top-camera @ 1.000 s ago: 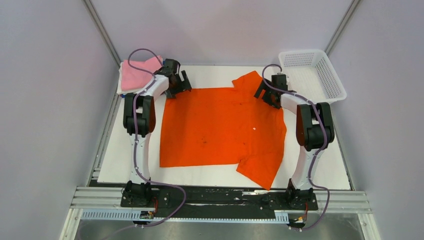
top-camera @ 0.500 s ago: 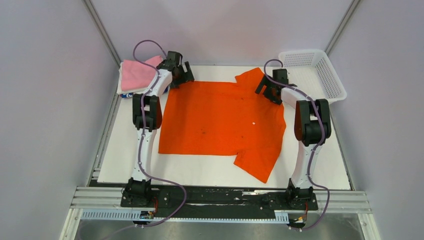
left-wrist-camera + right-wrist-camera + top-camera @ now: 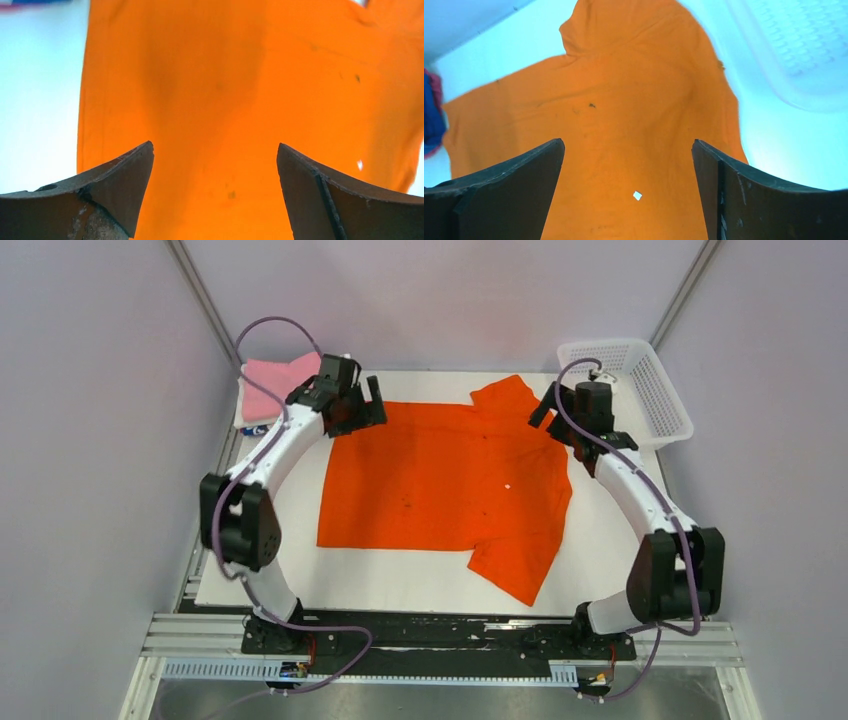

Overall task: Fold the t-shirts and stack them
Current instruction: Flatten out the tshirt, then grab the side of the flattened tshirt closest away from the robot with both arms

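The bright orange t-shirt [image 3: 440, 480] lies spread flat in the middle of the white table, one sleeve at the far edge and one pointing to the near right. My left gripper [image 3: 368, 408] hovers open and empty over its far left corner. In the left wrist view [image 3: 215, 150] only orange cloth [image 3: 240, 85] shows between the fingers. My right gripper [image 3: 548, 420] hovers open and empty over the far right shoulder. In the right wrist view [image 3: 628, 145] the shirt [image 3: 624, 110] lies below it. A folded pink shirt [image 3: 270, 380] tops a stack at the far left, with a blue edge [image 3: 255, 428] beneath.
A white mesh basket [image 3: 630, 390] stands at the far right corner and also shows in the right wrist view [image 3: 794, 50]. A small white speck [image 3: 508, 488] lies on the shirt. Bare white table [image 3: 610, 540] borders the shirt on all sides.
The orange shirt slid toward the far edge, then stayed still. Both arms have swung their elbows outward and the grippers have lifted, open, off the shirt's far edge.
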Controlling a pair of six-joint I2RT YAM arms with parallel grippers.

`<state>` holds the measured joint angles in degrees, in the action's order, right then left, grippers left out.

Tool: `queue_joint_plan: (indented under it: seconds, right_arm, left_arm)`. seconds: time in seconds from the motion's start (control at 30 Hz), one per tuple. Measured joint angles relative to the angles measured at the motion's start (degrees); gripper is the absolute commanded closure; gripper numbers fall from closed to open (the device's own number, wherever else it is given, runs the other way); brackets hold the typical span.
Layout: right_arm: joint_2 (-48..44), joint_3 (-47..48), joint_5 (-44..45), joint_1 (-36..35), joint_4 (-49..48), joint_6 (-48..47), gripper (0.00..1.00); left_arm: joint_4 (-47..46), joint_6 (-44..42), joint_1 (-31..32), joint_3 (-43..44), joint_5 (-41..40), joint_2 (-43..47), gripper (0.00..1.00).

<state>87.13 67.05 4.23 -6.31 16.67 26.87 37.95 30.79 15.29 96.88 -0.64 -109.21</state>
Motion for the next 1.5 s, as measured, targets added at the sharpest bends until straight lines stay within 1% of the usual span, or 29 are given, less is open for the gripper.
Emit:
queue_joint_plan:
  seconds: [0.03,0.1,0.17,0.2,0.3,0.4,0.47,0.6,0.8,0.97,1.0,1.1,1.17,1.3,1.37,1.43,1.47,1.5]
  right_arm:
    - [-2.84,-1.79,0.61,0.2,-0.35,0.92,0.0]
    - [-6.75,-5.07,0.87,0.98,-0.9,2.56,0.0]
    - [-8.85,-8.04,0.66,1.53,-0.87,3.45,0.0]
    - [-9.55,-9.86,0.42,1.77,-0.9,3.89,0.0]
    - [-11.34,-14.75,0.04,1.97,-0.2,5.11,0.0]
    - [-13.16,-18.45,-0.74,1.95,0.81,5.92,0.0]
    - [-14.16,-19.52,-1.33,1.95,1.03,6.32,0.0]
    - [-14.58,-19.58,-3.34,1.95,0.55,6.93,0.0]
    - [-13.6,-19.54,-7.82,1.95,0.46,7.61,0.0]
    - [-13.57,-19.54,-9.2,1.95,0.37,7.67,0.0]
    - [-13.57,-19.54,-9.31,1.95,0.37,7.67,0.0]
    - [-13.57,-19.54,-9.29,1.95,0.33,7.69,0.0]
    - [-13.62,-19.54,-9.25,1.95,0.33,7.69,0.0]
    - [-13.73,-19.54,-8.83,1.95,0.33,7.69,0.0]
    - [-13.77,-19.54,-8.68,1.95,0.33,7.69,0.0]
    - [-13.77,-19.54,-8.44,1.95,0.37,7.67,0.0]
    - [-13.77,-19.54,-8.28,1.95,0.37,7.67,0.0]
    - [-13.77,-19.54,-8.15,1.95,0.42,7.65,0.0]
  left_arm:
    - [-1.53,0.96,0.96,-5.92,-0.81,6.38,0.0]
    - [-1.66,2.97,2.03,-15.91,-2.73,17.84,0.0]
    - [0.02,5.66,1.79,-24.15,-5.97,26.95,0.0]
    - [1.38,6.99,1.44,-27.06,-7.54,30.01,0.0]
    - [6.71,12.81,0.63,-37.16,-12.13,37.13,0.0]
    - [11.63,19.21,0.39,-46.97,-14.1,42.62,0.0]
    - [13.9,23.67,0.44,-52.59,-14.58,46.62,0.04]
    - [14.51,30.84,0.44,-58.42,-15.37,51.95,0.13]
    - [9.33,37.86,0.39,-62.73,-17.49,50.21,0.23]
    - [3.08,41.86,0.04,-64.94,-17.94,46.75,0.34]
    - [1.77,42.42,-0.04,-65.31,-17.9,46.12,0.38]
    - [-1.03,43.82,-0.07,-65.72,-17.75,43.74,0.41]
    - [-1.46,44.02,-0.07,-65.29,-17.92,42.58,0.43]
    - [-1.6,43.98,-0.09,-63.56,-17.92,39.65,0.52]
    - [-1.64,43.98,-0.11,-62.88,-18.01,38.47,0.59]
    - [-1.66,43.95,-0.2,-62.36,-18.12,37.53,0.7]
    - [-1.79,43.89,-0.31,-62.14,-18.05,37.09,0.85]
    - [-1.81,43.87,-0.35,-61.88,-18.01,36.68,0.93]
